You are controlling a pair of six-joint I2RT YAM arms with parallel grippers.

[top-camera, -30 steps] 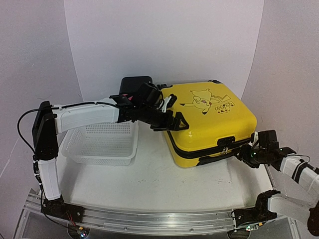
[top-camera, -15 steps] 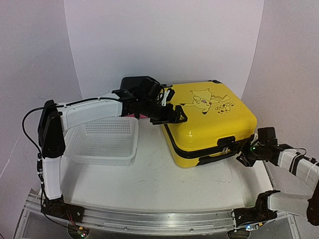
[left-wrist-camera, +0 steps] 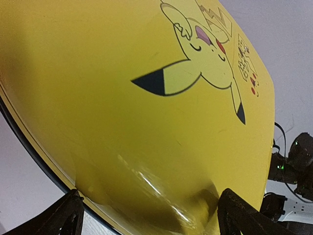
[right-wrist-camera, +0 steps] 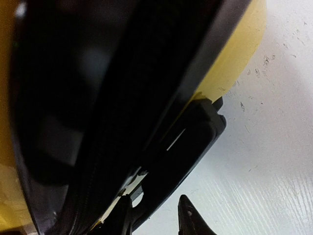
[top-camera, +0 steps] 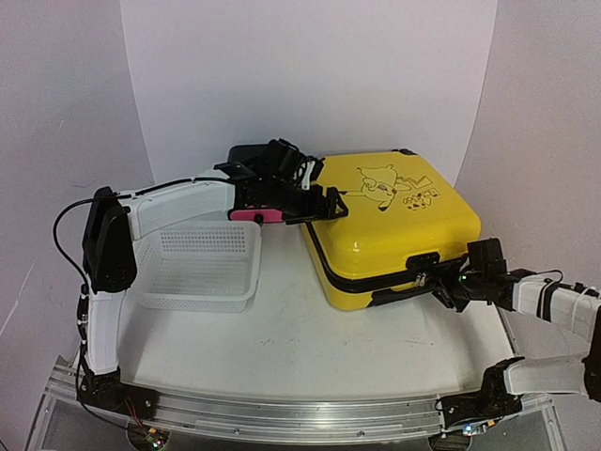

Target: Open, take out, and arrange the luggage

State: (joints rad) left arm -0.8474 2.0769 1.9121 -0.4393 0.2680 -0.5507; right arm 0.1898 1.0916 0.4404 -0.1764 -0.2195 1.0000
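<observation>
The luggage (top-camera: 399,221), a yellow hard-shell case with a black cartoon on its lid, lies flat and closed at the right of the table. My left gripper (top-camera: 324,204) hovers at the lid's left rear corner, open wide; in the left wrist view the yellow lid (left-wrist-camera: 146,98) fills the frame between its fingertips (left-wrist-camera: 244,215). My right gripper (top-camera: 438,282) is low at the case's front edge. In the right wrist view it (right-wrist-camera: 154,215) is partly open around the end of a black handle (right-wrist-camera: 188,142) below the zipper band (right-wrist-camera: 127,98), with a gap on the right side.
A white mesh basket (top-camera: 197,268) stands left of the case under my left arm. A black box with a pink front (top-camera: 252,162) sits behind it at the back. White backdrop walls close in on the sides and rear.
My right gripper has moved left up against the case's front edge and its jaws have narrowed. My left gripper has drawn back over the lid's left rear corner.
</observation>
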